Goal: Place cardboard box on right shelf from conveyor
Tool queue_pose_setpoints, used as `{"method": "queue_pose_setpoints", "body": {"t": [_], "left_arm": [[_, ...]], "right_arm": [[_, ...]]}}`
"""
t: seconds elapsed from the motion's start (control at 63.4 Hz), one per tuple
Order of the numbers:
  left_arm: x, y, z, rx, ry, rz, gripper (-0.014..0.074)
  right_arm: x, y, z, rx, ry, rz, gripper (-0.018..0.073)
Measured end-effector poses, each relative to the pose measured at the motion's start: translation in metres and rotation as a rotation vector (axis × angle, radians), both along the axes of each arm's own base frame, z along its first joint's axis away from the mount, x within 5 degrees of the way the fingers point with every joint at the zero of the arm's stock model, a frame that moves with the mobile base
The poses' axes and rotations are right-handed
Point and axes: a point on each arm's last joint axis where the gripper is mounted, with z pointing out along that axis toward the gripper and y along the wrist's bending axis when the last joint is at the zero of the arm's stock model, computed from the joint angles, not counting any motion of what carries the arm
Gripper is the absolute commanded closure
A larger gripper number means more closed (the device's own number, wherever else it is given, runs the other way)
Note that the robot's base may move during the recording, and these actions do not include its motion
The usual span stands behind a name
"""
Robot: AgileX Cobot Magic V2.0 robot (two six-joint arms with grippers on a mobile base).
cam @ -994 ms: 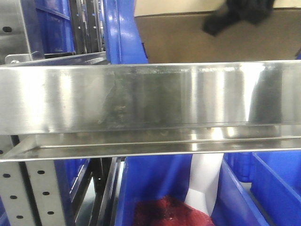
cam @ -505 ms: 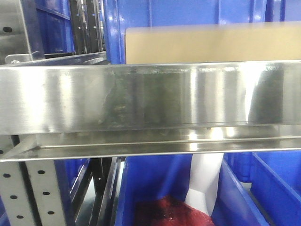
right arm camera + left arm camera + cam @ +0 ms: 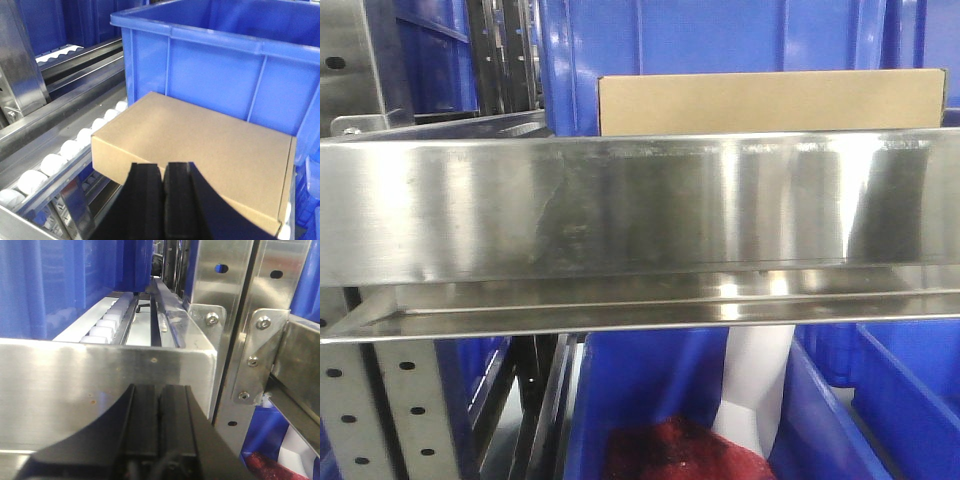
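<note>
Carton flat on right shelf rollers, blue bin at twelve o'clock. My right claw closed, empty. Retreat straight back toward six, clearing the lip.

Bright, even light; glare streaks on right shelf.

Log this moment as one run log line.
cardboard box: flat on right shelf rollers, before blue bin | right gripper: shut, empty | left gripper: shut
</note>
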Motion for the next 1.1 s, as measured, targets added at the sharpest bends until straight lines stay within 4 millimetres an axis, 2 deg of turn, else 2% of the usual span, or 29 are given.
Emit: {"method": "queue_pose_setpoints", "body": {"t": [0.773, 0.947, 1.105], "left_arm": [[0.000, 0.000, 0.000, 0.000, 0.000, 0.000, 0.0715], [0.000, 0.000, 0.000, 0.000, 0.000, 0.000, 0.0715], [0.000, 0.000, 0.000, 0.000, 0.000, 0.000, 0.0715]], "right_arm": [[-0.001, -0.001, -0.001, -0.036, -0.004, 0.014, 0.0501], [-0.011, -0.012, -0.011, -0.095, -0.025, 0.050, 0.0501], [-0.030, -0.036, -0.034, -0.090, -0.094, -0.023, 0.0501]]}}
